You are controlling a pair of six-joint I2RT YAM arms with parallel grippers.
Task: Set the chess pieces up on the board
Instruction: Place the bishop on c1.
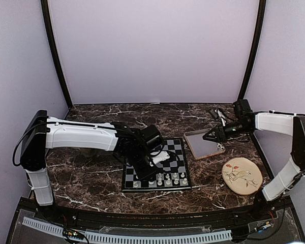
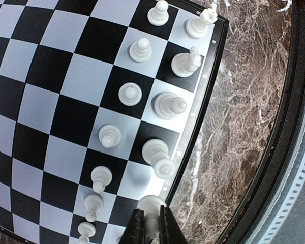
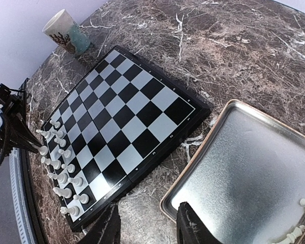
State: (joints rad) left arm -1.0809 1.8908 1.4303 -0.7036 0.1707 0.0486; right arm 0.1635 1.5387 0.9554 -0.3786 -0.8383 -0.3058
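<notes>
White chess pieces [image 2: 165, 104] fill most of two near rows on the board [image 2: 66, 76]. Left gripper [image 2: 151, 226] clamps one at the near rim. Right gripper [image 3: 147, 223], half open and empty, hovers by the tray [image 3: 244, 152], where a few remain.

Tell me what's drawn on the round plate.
The plate is cream with a bird drawing and reddish leaves; best in the top external view.

held piece [image 2: 151, 203] | top hidden by left gripper [image 2: 151, 216] (type unclear) | tray pieces [image 3: 294, 235] cut off
</notes>
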